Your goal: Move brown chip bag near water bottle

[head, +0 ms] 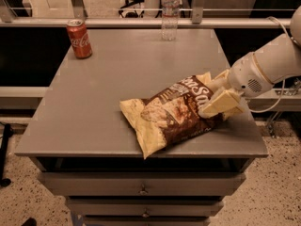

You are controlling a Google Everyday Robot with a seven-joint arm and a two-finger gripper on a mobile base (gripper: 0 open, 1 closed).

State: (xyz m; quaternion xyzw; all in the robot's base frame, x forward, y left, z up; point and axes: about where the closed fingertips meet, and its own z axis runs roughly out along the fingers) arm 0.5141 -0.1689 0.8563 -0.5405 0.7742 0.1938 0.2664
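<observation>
camera view: the gripper sits at the right edge of the grey table, low over the surface, on a pale arm entering from the right. its jaws stand apart, one finger above and one below the right end of the brown chip bag; firm contact cannot be confirmed. the bag lies flat and skewed on the front right part of the table, its left end near the front edge. the water bottle stands upright at the back edge, well apart from the bag. a red can stands upright at the back left.
</observation>
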